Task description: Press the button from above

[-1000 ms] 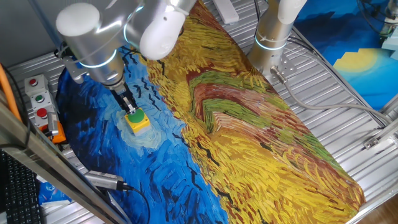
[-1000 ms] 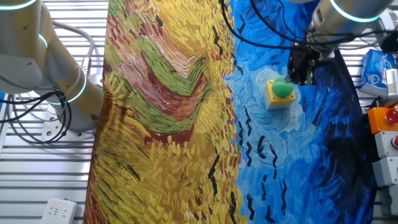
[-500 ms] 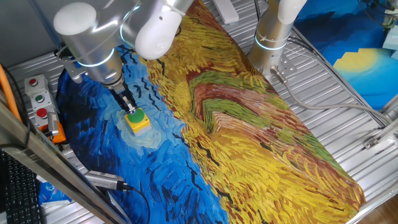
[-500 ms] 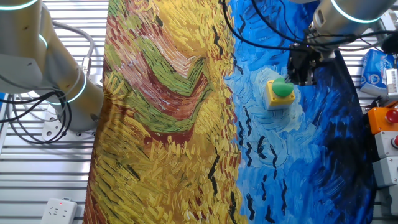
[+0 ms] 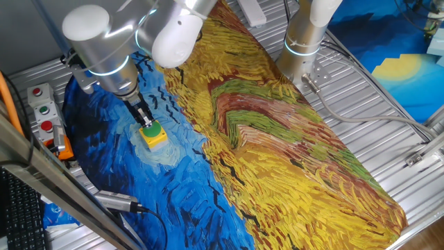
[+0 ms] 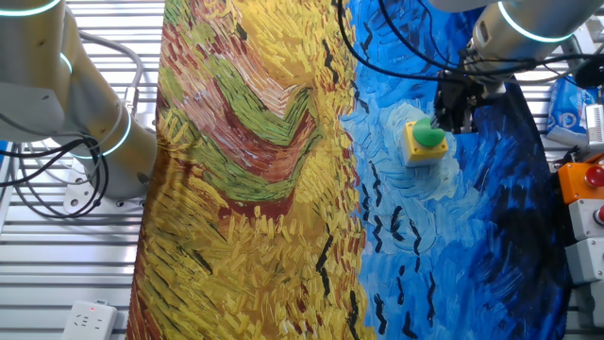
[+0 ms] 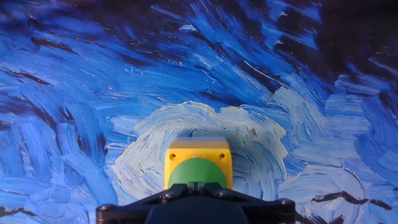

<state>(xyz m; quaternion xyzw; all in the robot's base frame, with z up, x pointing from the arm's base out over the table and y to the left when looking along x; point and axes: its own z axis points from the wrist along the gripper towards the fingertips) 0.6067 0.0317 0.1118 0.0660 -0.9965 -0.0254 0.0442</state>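
The button, a green dome on a small yellow box, sits on the blue part of the painted cloth. It also shows in the other fixed view and low in the hand view. My gripper points down right over the dome, and its tips are at the dome's top in the other fixed view. In the hand view the gripper is shut, its two fingertips meeting along a thin seam against the green dome. The dome's near half is hidden behind the fingers.
A grey control box with small red and green buttons stands left of the cloth; its orange-edged end shows in the other fixed view. A second arm's base stands at the back. A metal probe with a cable lies at the front left.
Almost nothing. The arm has shifted very slightly over the button; the fingertips stay at the green dome.
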